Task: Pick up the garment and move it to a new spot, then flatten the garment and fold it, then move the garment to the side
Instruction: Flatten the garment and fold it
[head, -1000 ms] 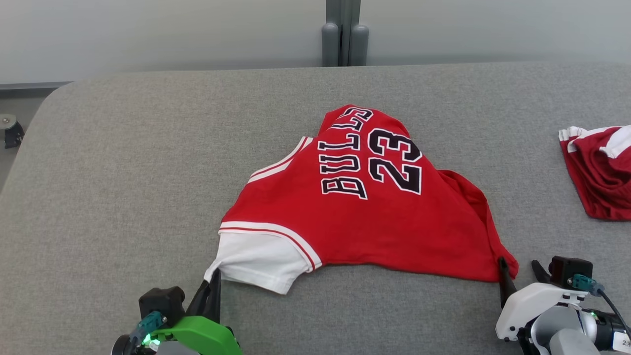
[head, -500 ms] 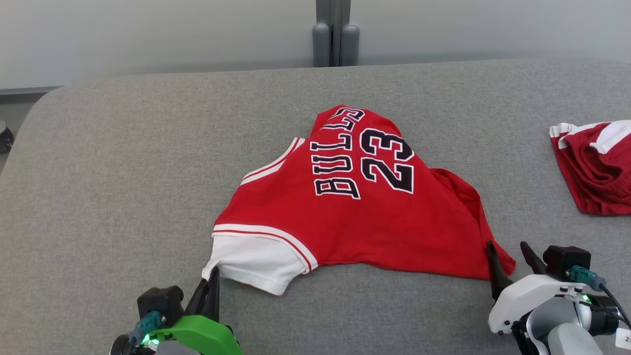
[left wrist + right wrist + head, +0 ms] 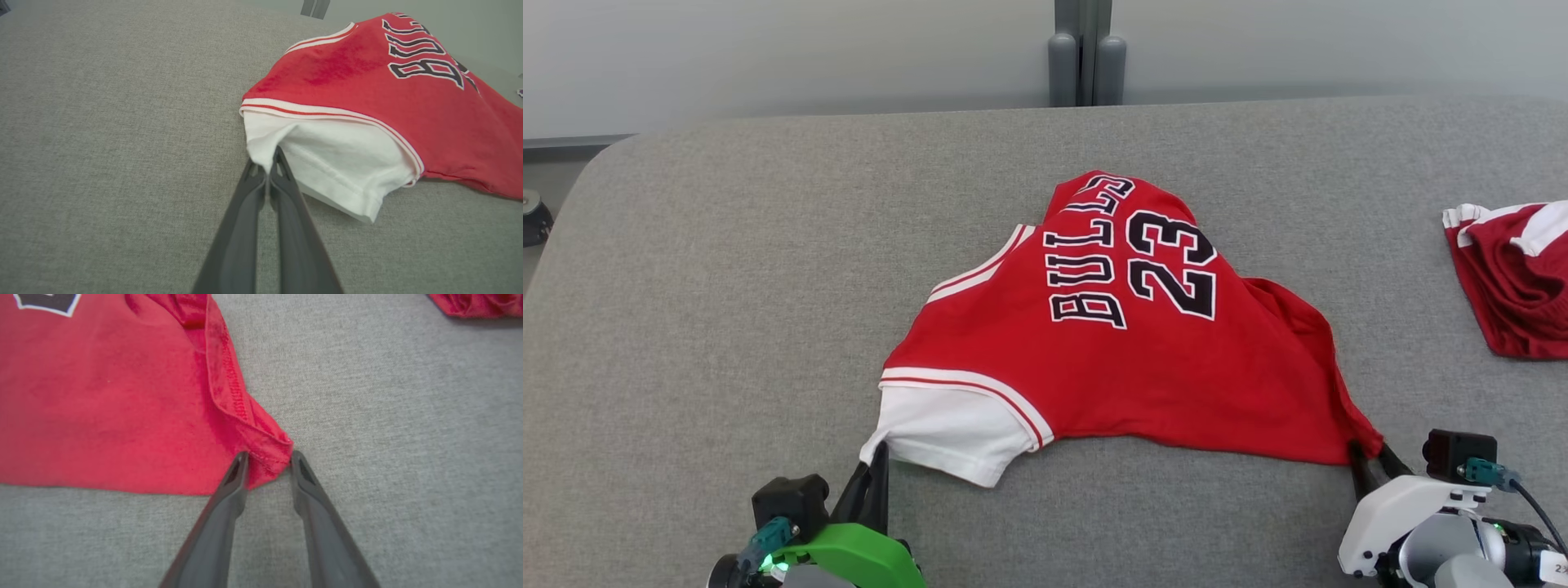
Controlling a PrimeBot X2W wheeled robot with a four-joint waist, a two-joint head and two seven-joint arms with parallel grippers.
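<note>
The garment (image 3: 1127, 359) is a red jersey with a white sleeve and black "BULLS 23" lettering, lying spread on the grey padded table (image 3: 727, 286). My left gripper (image 3: 876, 457) is shut on the edge of the white sleeve (image 3: 327, 163), at the garment's near-left corner; in the left wrist view the left gripper (image 3: 267, 163) pinches that cloth. My right gripper (image 3: 1370, 461) is at the near-right corner. In the right wrist view the right gripper (image 3: 267, 457) straddles the red hem corner (image 3: 265, 445), jaws half closed with cloth between the tips.
A second red and white garment (image 3: 1515, 278) lies crumpled at the table's right edge, also seen as red cloth (image 3: 478, 302) in the right wrist view. Grey posts (image 3: 1082, 57) stand behind the table's far edge. The table's rounded left corner (image 3: 596, 163) drops to the floor.
The right gripper's fingers have drawn closer together around the red hem corner. The left gripper stays shut on the sleeve. The head camera has shifted slightly.
</note>
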